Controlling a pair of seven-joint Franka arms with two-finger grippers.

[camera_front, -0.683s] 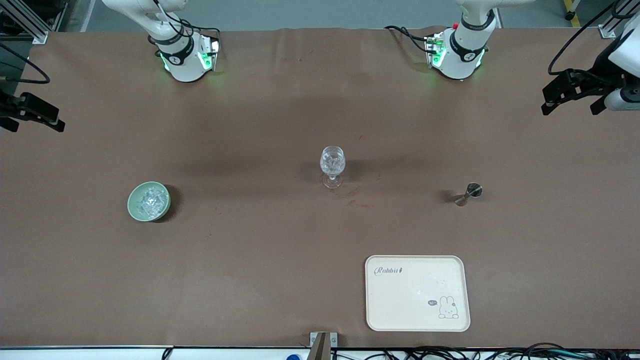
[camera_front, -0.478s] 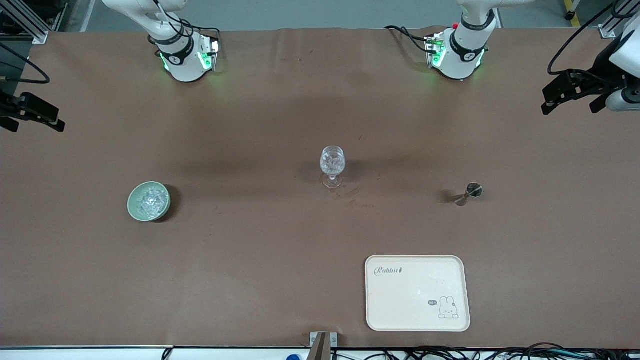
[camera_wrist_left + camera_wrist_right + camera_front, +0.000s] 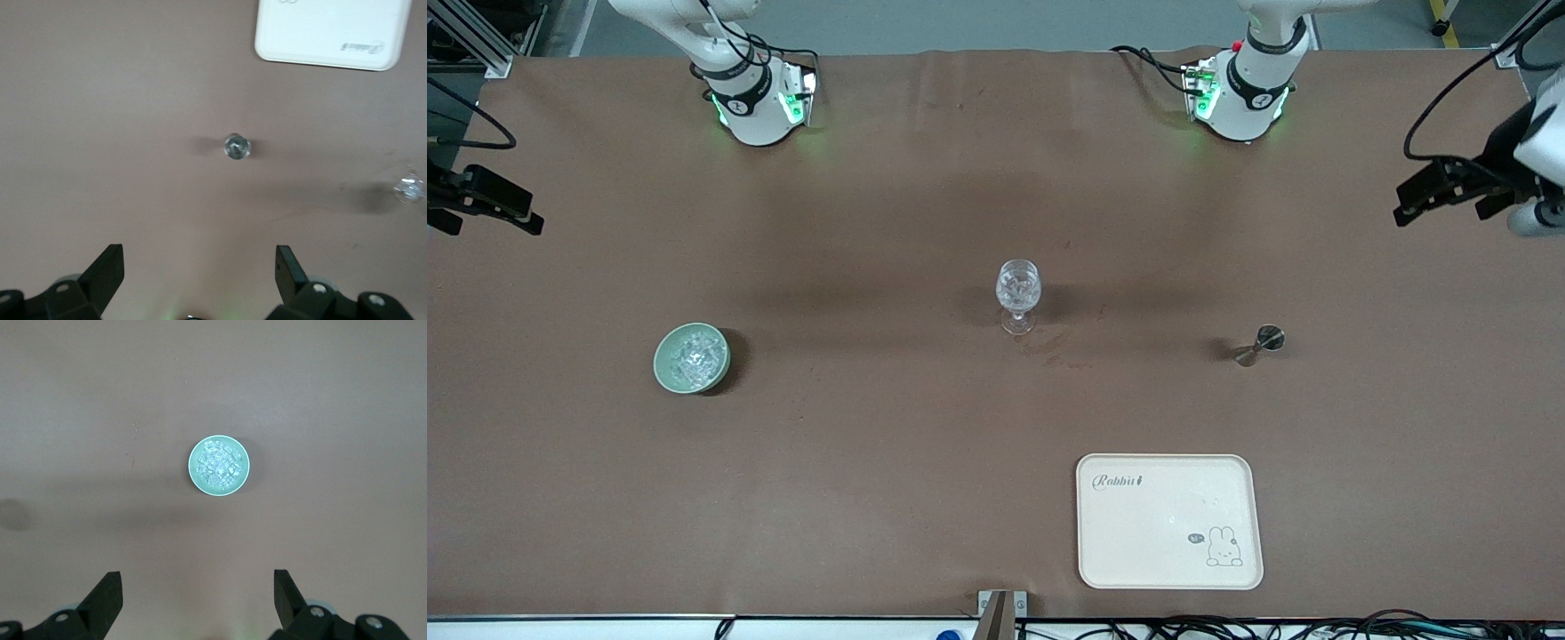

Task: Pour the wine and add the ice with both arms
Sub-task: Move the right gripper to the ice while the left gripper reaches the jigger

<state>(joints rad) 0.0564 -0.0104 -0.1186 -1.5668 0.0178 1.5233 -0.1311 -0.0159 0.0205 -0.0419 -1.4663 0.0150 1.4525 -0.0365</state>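
Left tool (image 3: 1449,191) has drifted outward; wine glass (image 3: 1018,296) upright.

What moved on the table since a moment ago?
Only the left gripper moved: it slid a little toward the left arm's end of the table and sank slightly in the front view, fingers open and empty. The right gripper waits, open. The wine glass, green bowl of ice, metal jigger and tray stayed put.
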